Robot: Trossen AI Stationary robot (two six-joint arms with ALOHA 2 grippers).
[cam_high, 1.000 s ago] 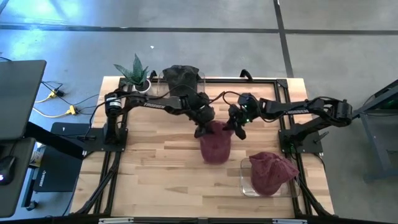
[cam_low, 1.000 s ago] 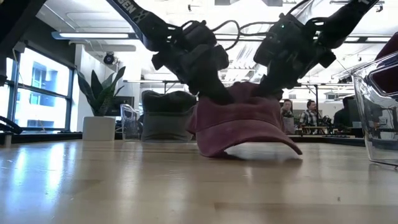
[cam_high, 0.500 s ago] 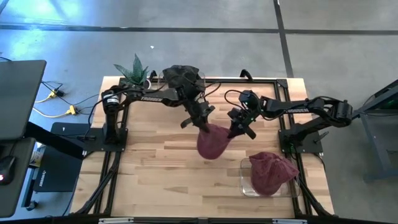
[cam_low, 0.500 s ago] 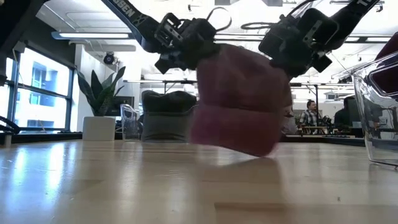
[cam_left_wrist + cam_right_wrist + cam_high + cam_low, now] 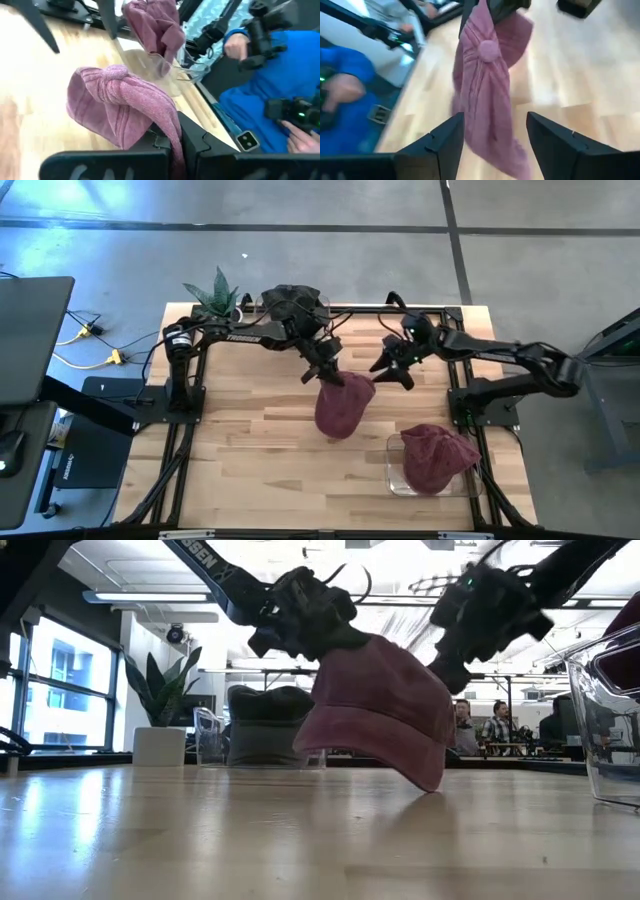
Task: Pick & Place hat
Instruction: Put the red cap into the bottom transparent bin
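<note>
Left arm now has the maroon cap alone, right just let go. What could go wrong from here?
1. The left gripper pinches only a fold of the maroon cap; the fabric may slip out.
2. The cap's brim hangs close to the table and could drag.
3. The right gripper, open, sits right beside the cap and could snag it.

Open-plan lab, ceiling strip lights point(image 5: 150, 597), people at desks point(image 5: 497, 722)
</note>
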